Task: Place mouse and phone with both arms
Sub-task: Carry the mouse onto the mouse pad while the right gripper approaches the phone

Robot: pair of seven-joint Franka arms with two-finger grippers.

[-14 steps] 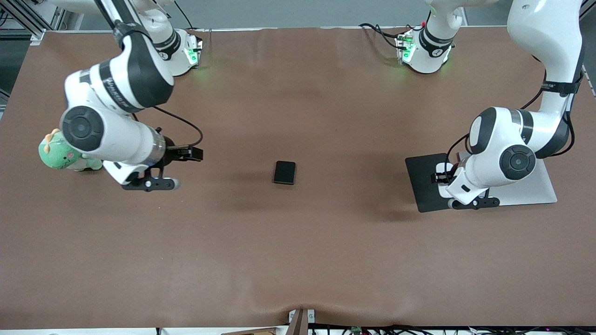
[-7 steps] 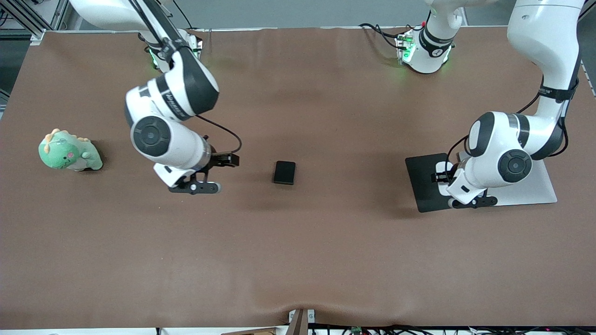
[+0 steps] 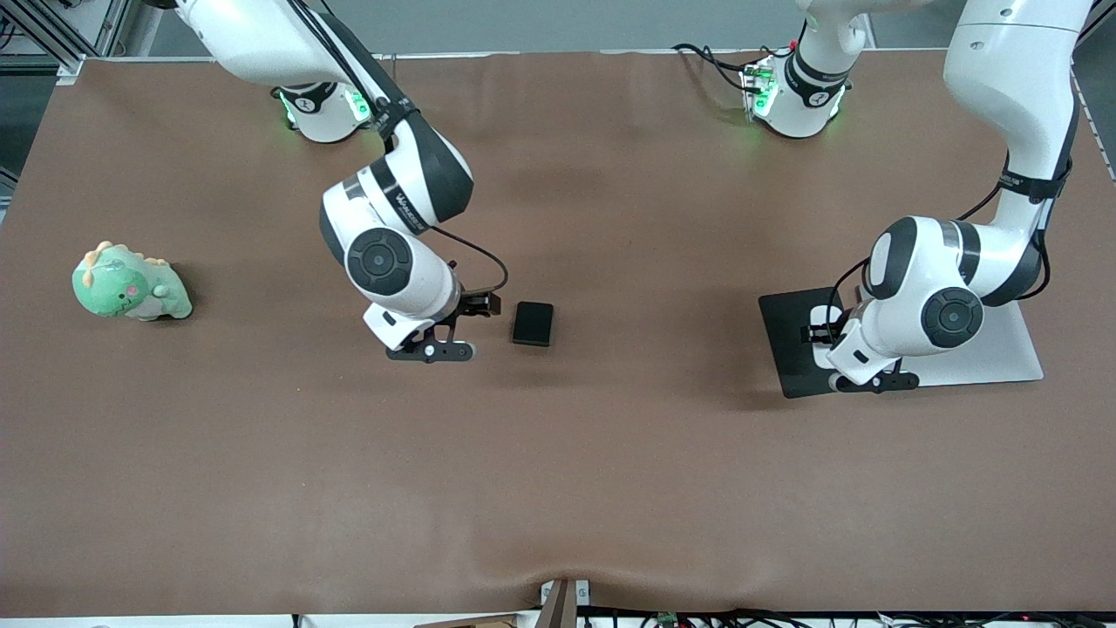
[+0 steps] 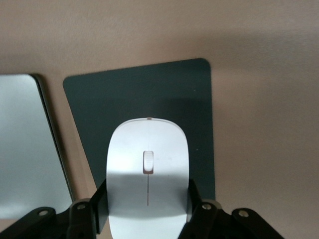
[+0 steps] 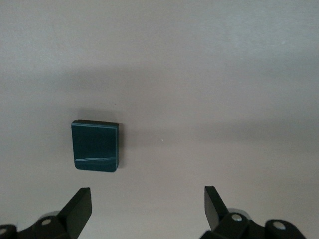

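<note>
The white mouse (image 4: 148, 164), with its grey centre line, sits between the fingers of my left gripper (image 4: 148, 201), which is shut on its sides. It hangs over the black mouse pad (image 4: 149, 94) at the left arm's end of the table. In the front view the left gripper (image 3: 874, 382) is over the pad (image 3: 785, 336), and the arm hides part of the mouse. The black phone (image 3: 533, 324) lies flat mid-table. My right gripper (image 3: 430, 351) hovers just beside it toward the right arm's end. Its jaws stand wide open and empty (image 5: 148, 204), and the phone (image 5: 94, 146) lies off to one side ahead of one finger.
A flat silver slab (image 3: 1011, 349) lies next to the mouse pad, partly under the left arm. A green dinosaur plush (image 3: 126, 288) stands at the right arm's end of the table. Brown cloth (image 3: 558, 488) covers the table.
My right arm has swung from beside the plush across the table to just short of the phone, still open. The left arm with the mouse has shifted only slightly over the pad.
</note>
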